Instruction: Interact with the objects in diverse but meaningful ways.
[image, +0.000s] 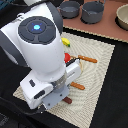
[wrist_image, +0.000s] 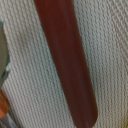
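Observation:
A brown sausage lies on the woven beige mat and fills the wrist view, very close to the camera. In the exterior view only its end shows from under my hand. My gripper is low over the sausage at the mat's near edge. Its fingers are hidden by the hand, so I cannot tell if they are open or shut. A yellow banana and a red round fruit peek out beside the arm. The yellow box is out of view.
The beige mat lies on a black table. Two orange-brown sticks lie on it near the arm. Two dark pots and a tan bowl stand on a brown surface behind.

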